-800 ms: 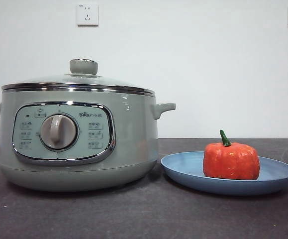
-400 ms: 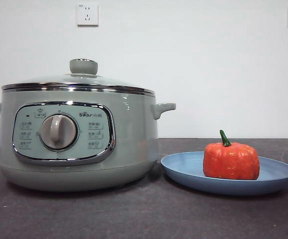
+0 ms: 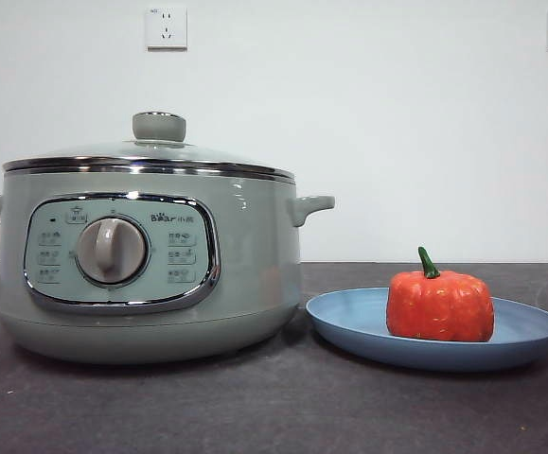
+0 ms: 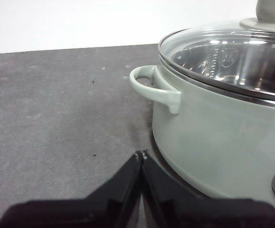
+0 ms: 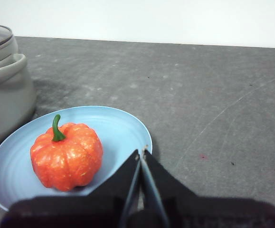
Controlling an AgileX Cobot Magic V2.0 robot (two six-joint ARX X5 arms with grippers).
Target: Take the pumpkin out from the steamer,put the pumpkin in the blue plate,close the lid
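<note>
The orange-red pumpkin [image 3: 440, 305] with its green stem sits upright on the blue plate [image 3: 349, 322], to the right of the steamer [image 3: 245, 274]. The glass lid [image 3: 150, 156] with its green knob rests closed on the steamer. In the right wrist view the pumpkin [image 5: 67, 155] lies in the plate [image 5: 113, 128], and my right gripper [image 5: 141, 153] is shut and empty beside the plate's rim. In the left wrist view my left gripper [image 4: 141, 154] is shut and empty, low by the steamer's wall [image 4: 208, 142] under a side handle [image 4: 154, 88]. Neither gripper shows in the front view.
A dark grey tabletop [image 3: 283, 407] runs to a white wall with two sockets [image 3: 167, 28]. The steamer's other handle [image 5: 4, 66] stands close to the plate in the right wrist view. Bare table lies beyond the plate [image 5: 213, 95] and beside the steamer [image 4: 56, 109].
</note>
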